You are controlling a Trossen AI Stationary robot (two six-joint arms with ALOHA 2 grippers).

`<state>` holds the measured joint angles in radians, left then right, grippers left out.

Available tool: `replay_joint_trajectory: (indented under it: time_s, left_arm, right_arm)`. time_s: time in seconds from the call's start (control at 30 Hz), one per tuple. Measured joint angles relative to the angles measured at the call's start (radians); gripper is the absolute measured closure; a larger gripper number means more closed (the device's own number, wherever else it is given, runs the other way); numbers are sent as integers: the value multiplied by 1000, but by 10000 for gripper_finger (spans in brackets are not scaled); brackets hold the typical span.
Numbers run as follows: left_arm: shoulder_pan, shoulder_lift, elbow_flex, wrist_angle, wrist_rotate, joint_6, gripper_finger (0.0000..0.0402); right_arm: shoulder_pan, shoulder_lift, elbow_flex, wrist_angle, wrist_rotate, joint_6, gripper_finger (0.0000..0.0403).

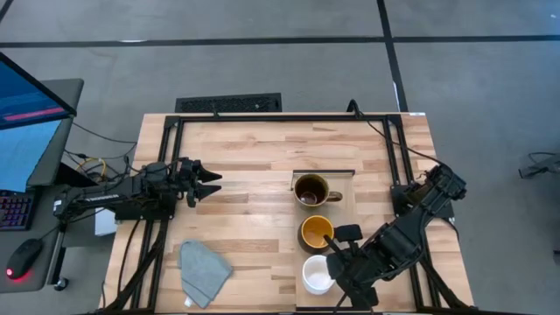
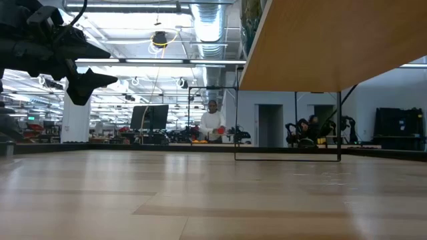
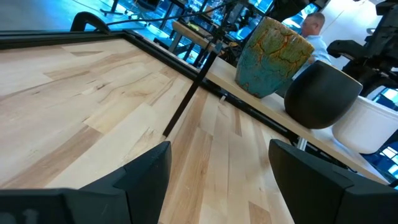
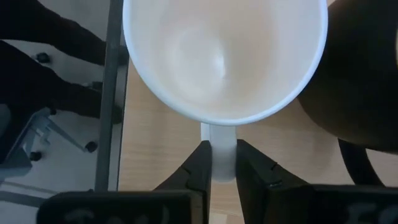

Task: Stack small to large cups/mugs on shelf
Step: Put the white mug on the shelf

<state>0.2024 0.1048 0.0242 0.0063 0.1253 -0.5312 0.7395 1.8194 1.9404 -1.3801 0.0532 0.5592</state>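
Landmark: shelf (image 1: 297, 296).
Mugs: three stood in a row along the shelf, the white mug (image 1: 317, 275) at the near end, the yellow-lined mug (image 1: 316, 233) in the middle, the brown mug (image 1: 311, 191) farthest.
Cloth (image 1: 204, 269): lay on the tabletop (image 1: 245, 219), left of the shelf.

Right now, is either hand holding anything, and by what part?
The right hand pinches the white mug by its handle; the left hand holds nothing.

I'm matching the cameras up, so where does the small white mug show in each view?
High view: white mug at the near end of the shelf, beside the right gripper.
Low view: not in it.
Left wrist view: white mug at the far right edge.
Right wrist view: white mug fills the top, handle between the fingers.
Shared landmark: the yellow-lined mug next to it.
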Motion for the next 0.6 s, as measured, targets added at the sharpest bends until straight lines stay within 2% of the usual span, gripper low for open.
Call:
replay_joint_trajectory:
  time_s: [0.6]
  left_arm:
    - [0, 0, 0, 0, 0, -2, 141]
  right_arm:
    - [0, 2, 0, -2, -2, 54, 336]
